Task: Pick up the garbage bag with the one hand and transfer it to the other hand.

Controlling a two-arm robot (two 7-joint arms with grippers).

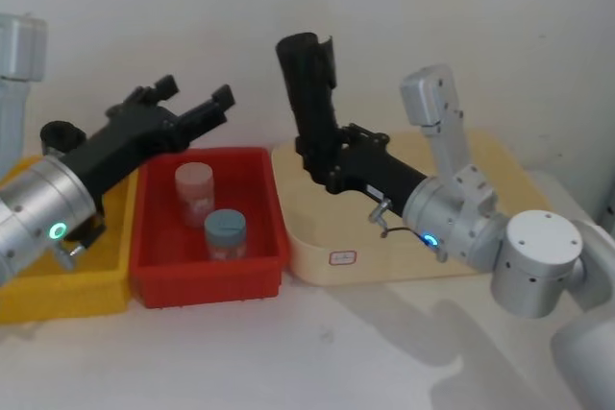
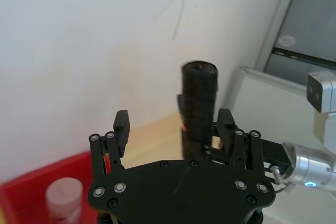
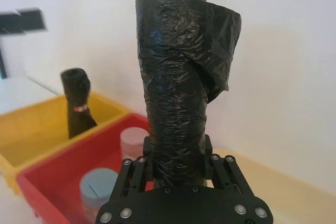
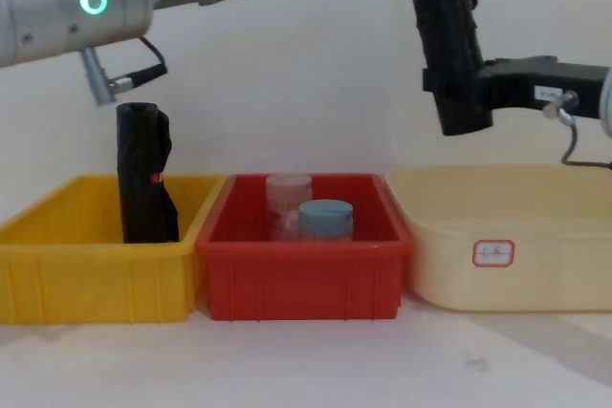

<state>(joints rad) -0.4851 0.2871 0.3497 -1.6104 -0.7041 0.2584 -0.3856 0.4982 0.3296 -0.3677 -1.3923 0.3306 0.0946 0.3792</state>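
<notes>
Bag (image 1: pixel 309 84): upright; I judge the transfer done.
Right gripper (image 1: pixel 322 158): jaws clamped on its lower end, keeping it steady.
Left gripper (image 1: pixel 197 93): jaws open, empty, well left of it.

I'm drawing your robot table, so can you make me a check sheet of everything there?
Surface: white table with yellow bin, red bin, cream bin in a row.
Job's things: garbage bag upright, in the air.
Clutter: pale jar and blue-lidded jar in red bin; black roll standing in yellow bin.
Grippers: right gripper shut on garbage bag; left gripper open, empty, raised.
Cables: thin cable at each wrist.
Surroundings: white wall.
</notes>
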